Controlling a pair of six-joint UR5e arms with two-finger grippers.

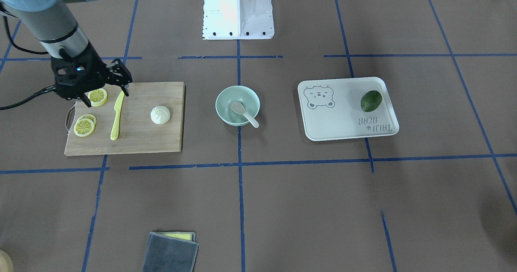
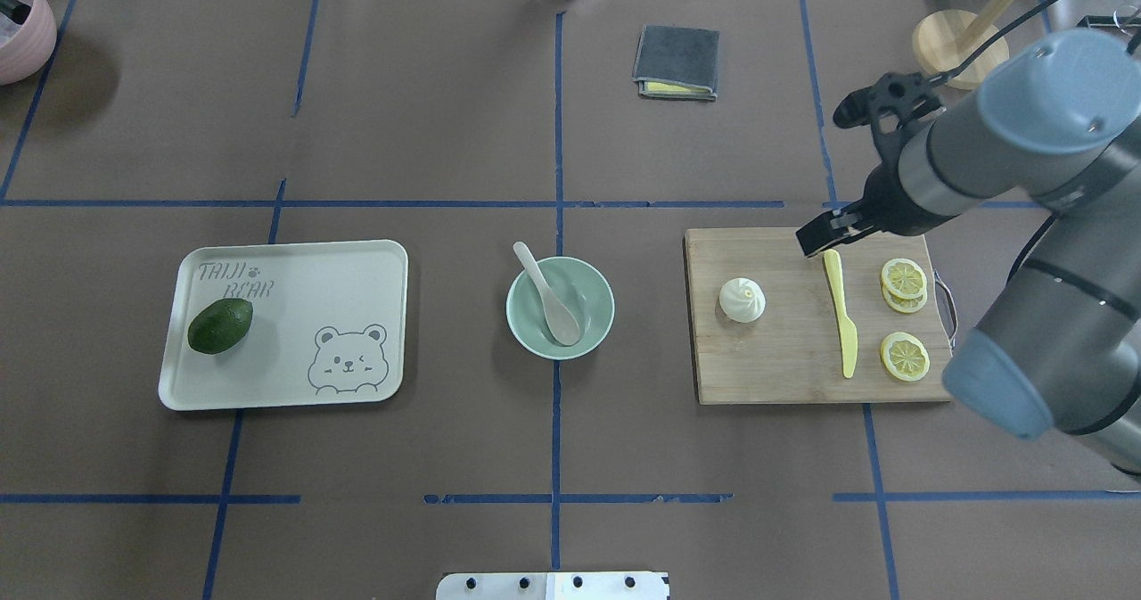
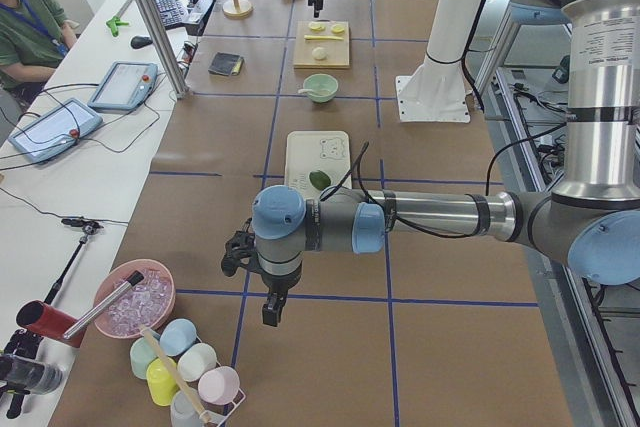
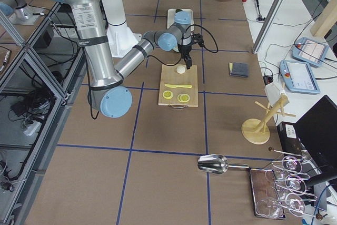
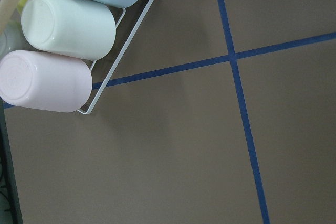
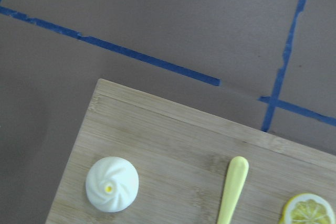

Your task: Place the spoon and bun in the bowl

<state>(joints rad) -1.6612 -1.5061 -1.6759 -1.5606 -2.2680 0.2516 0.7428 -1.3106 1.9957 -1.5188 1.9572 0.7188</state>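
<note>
The off-white spoon (image 1: 244, 113) lies in the mint-green bowl (image 1: 226, 92) at the table's middle, with its handle over the rim; both also show in the overhead view, spoon (image 2: 551, 297) and bowl (image 2: 593, 301). The white pleated bun (image 2: 742, 300) sits on the wooden cutting board (image 2: 784, 368) and shows in the right wrist view (image 6: 112, 184). My right gripper (image 2: 824, 233) hovers open and empty over the board's far edge by the knife's handle, apart from the bun. My left gripper (image 3: 270, 312) is far off near the cup rack; I cannot tell whether it is open.
A yellow plastic knife (image 2: 841, 315) and lemon slices (image 2: 905, 277) lie on the board beside the bun. A white tray (image 2: 294, 350) holds a green avocado (image 2: 220, 325). A folded grey cloth (image 2: 677, 62) lies farther out. A rack of cups (image 5: 68, 51) is under the left wrist.
</note>
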